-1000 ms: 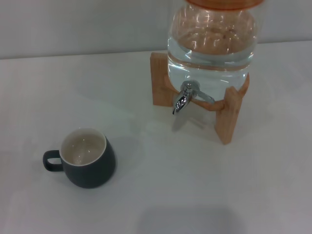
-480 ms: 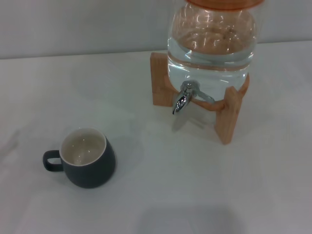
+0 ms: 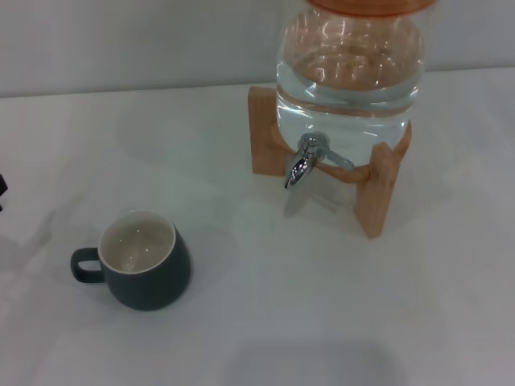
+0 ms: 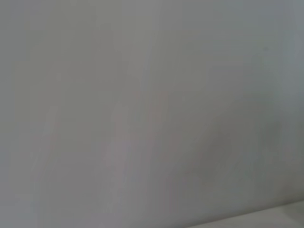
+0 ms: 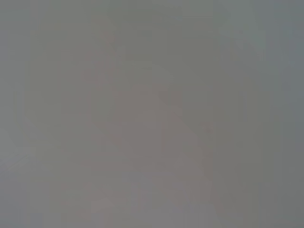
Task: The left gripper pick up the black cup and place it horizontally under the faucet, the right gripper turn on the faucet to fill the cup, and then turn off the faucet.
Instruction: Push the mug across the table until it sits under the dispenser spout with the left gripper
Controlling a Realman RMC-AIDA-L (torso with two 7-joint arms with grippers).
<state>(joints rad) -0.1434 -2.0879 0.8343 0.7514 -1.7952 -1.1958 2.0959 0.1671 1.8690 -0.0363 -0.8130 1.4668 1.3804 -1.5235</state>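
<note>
Squat charcoal black cup [image 3: 144, 264] upright on white table [image 3: 338, 305], handle left – well apart from chrome faucet [image 3: 299, 166] on clear glass jar [image 3: 349, 68]. Dark sliver of left gripper [image 3: 2, 191] at left edge, off cup – finger state: cannot tell.

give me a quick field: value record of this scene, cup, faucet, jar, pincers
cup: black, cream inside, upright on the table, empty, handle toward the robot's left
faucet: chrome, on the jar's front, nothing under it, no water running
jar: clear glass, holds water, sits on a wooden stand
left pincer: only a dark sliver at the head view's left edge, away from the cup
right pincer: not in view
</note>
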